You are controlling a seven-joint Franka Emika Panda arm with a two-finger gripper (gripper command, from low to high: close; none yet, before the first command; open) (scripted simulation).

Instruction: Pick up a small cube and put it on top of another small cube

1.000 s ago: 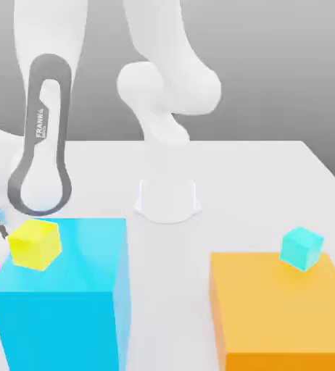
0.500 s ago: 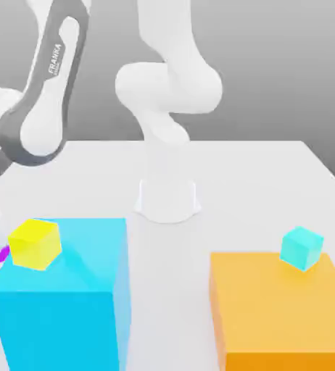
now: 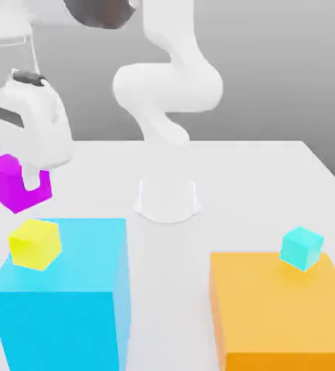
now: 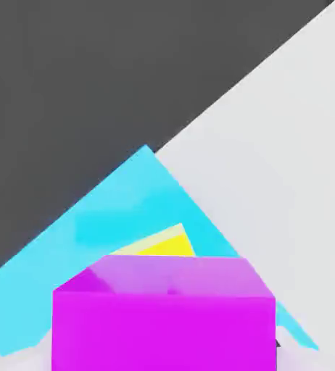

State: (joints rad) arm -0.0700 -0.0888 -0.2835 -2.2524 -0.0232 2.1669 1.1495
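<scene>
The small magenta cube (image 3: 11,185) hangs in the air at the exterior view's left, with my gripper (image 3: 22,181) shut on it. One white finger (image 3: 31,177) shows against its front face. Just below it, a small yellow cube (image 3: 34,243) rests near the left edge of a big cyan block (image 3: 69,290). A small teal cube (image 3: 302,248) sits on a big orange block (image 3: 279,311) at the exterior view's right. In the hand view the magenta cube (image 4: 163,319) is close up, with the yellow cube (image 4: 162,246) and the cyan block (image 4: 120,210) beyond it.
The arm's white base (image 3: 168,199) stands on the white table (image 3: 272,181) behind the two big blocks. A gap of bare table runs between the cyan block and the orange block.
The hand has risen from table level beside the cyan block, carrying the magenta cube up to a spot above the yellow cube. The other cubes have not moved.
</scene>
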